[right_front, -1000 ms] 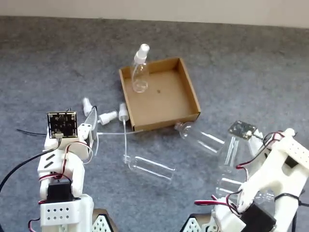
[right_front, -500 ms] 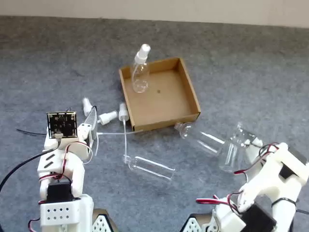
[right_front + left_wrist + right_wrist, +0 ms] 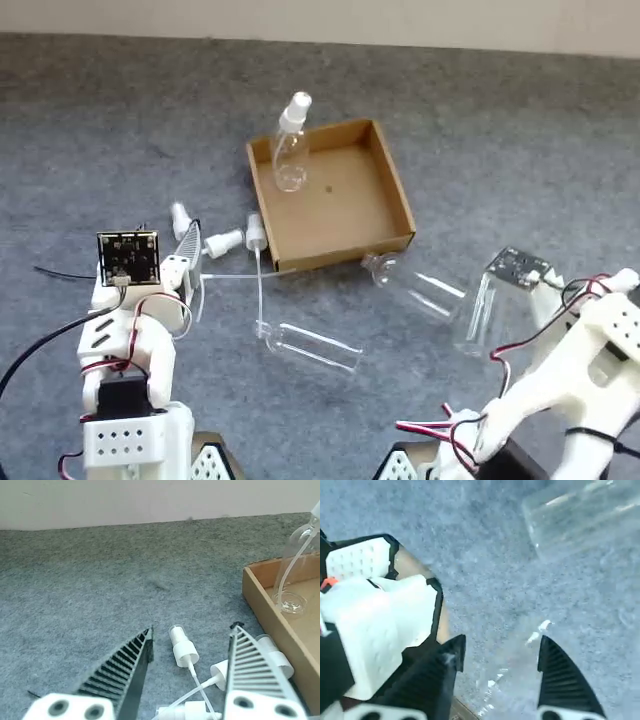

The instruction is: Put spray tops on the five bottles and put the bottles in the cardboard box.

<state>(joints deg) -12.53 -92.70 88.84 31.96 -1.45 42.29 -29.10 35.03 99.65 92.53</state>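
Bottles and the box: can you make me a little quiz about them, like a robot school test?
1. True or false: two bottles stand in the cardboard box.
2. Where do the loose spray tops lie?
A. inside the box
B. on the carpet beside the box, under the left end effector
C. stacked on an arm
3. Fill in the blank: the bottle standing in the box wears a white ____.

Key: 1. False, just one bottle stands there. 2. B. 3. spray top.
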